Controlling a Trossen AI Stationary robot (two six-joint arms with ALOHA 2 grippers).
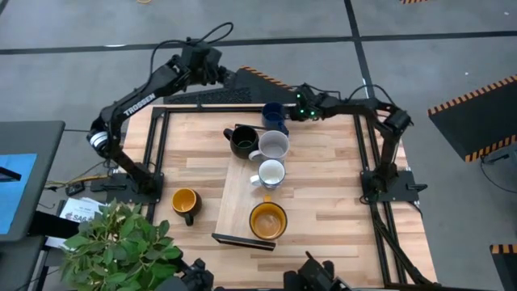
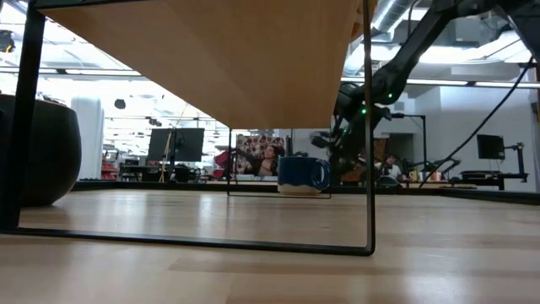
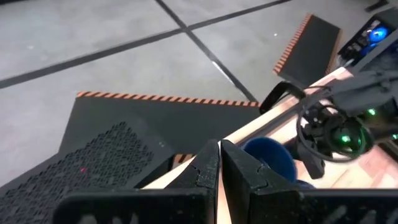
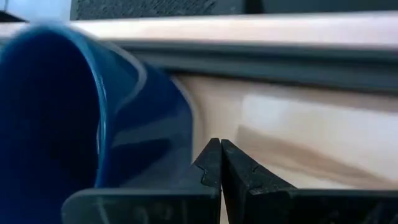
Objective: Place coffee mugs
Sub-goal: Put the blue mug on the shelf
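While rigid, glazed, likely slippery and chippable, dark blue mug [image 1: 274, 115] best pinched at rim; right gripper [image 1: 296, 111] jaws closed empty beside it, left gripper [image 3: 219, 163] jaws closed.

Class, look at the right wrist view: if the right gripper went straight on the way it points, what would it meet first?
Probably the blue mug, which sits just off to one side of the shut fingers of the right gripper; dead ahead is bare table, so it might only graze the mug.

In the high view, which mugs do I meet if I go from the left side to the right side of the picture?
Yellow-orange mug off the board → black mug → then the rest bunch together, overlapping in left-right position, so their order is unclear: yellow-orange mug on the board, white mug, pale grey mug, dark blue mug.
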